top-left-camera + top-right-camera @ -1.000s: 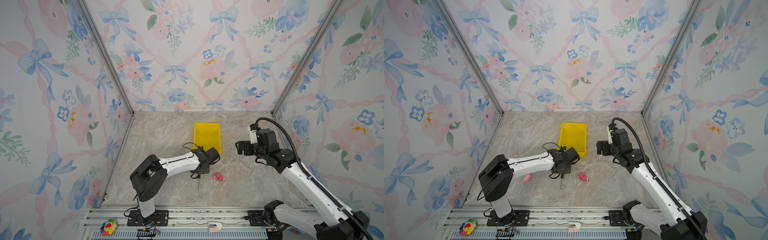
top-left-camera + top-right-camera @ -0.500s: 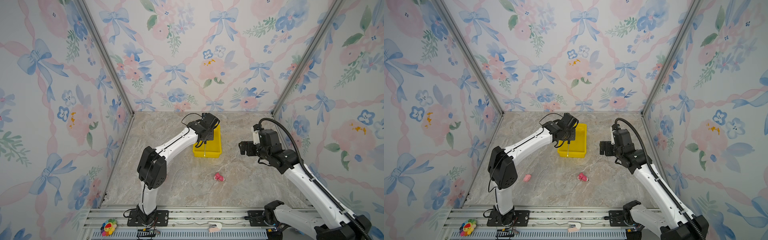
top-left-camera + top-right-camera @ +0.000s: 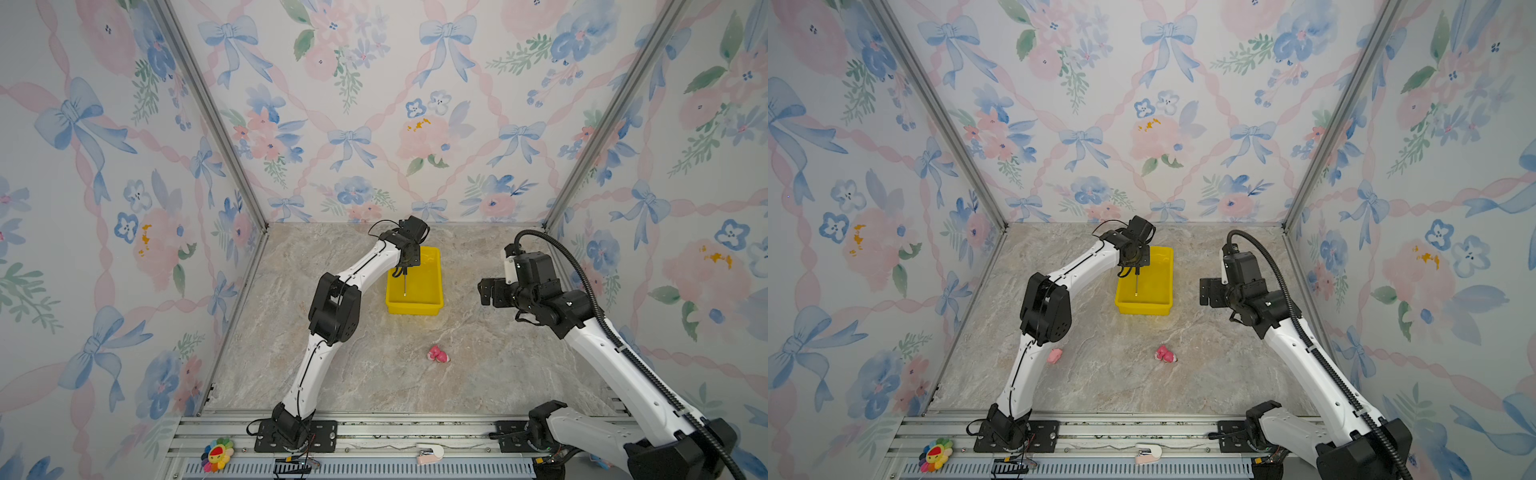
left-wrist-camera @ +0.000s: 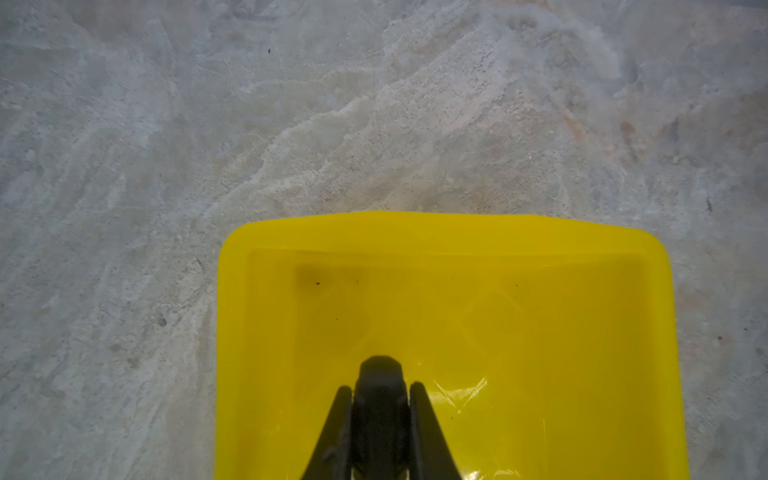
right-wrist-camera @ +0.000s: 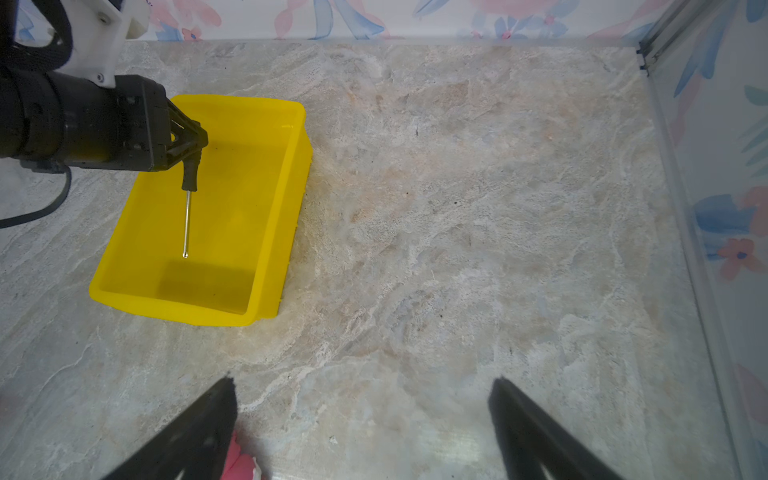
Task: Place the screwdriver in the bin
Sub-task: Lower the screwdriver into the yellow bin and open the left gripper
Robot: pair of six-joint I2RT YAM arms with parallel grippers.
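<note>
L end effector (image 5: 194,144) is clamped tight on the top of the screwdriver's (image 5: 187,216) black handle. The shaft hangs pt-down inside the bin (image 5: 272,232), toward its left side in both top views. I read that hold as setup for a drop: with the tip low between the walls, letting go should leave it inside. Can't tell if the tip touches the bin floor. R end effector (image 5: 361,388) is wide open, empty, over bare bench (image 5: 457,208), well apart from the bin, prob just keeping clear. No brand, label or writing readable anywhere.
</note>
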